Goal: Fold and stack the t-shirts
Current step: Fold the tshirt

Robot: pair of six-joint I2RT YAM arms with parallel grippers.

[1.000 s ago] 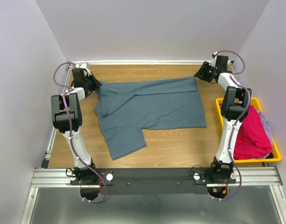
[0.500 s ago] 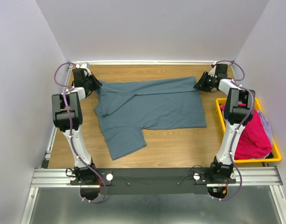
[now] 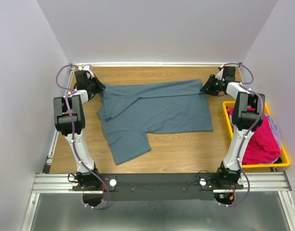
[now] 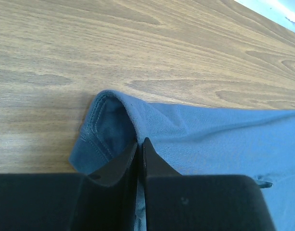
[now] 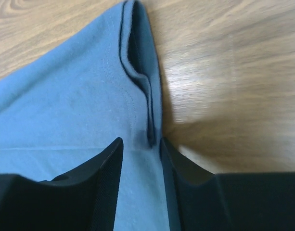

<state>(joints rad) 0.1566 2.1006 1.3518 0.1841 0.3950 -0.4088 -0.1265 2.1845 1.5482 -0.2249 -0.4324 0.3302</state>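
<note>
Left gripper (image 4: 140,141): I see it pinched tight on a corner of the slate blue-grey cloth t-shirt (image 3: 161,108).
Right gripper (image 5: 141,142): fingers half apart, straddling the opposite hem.

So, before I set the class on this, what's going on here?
A blue-grey t-shirt lies partly folded on the table. The left gripper pinches its far left corner. The right gripper straddles the far right hem, jaws apart. A pink t-shirt lies in the yellow bin.
</note>
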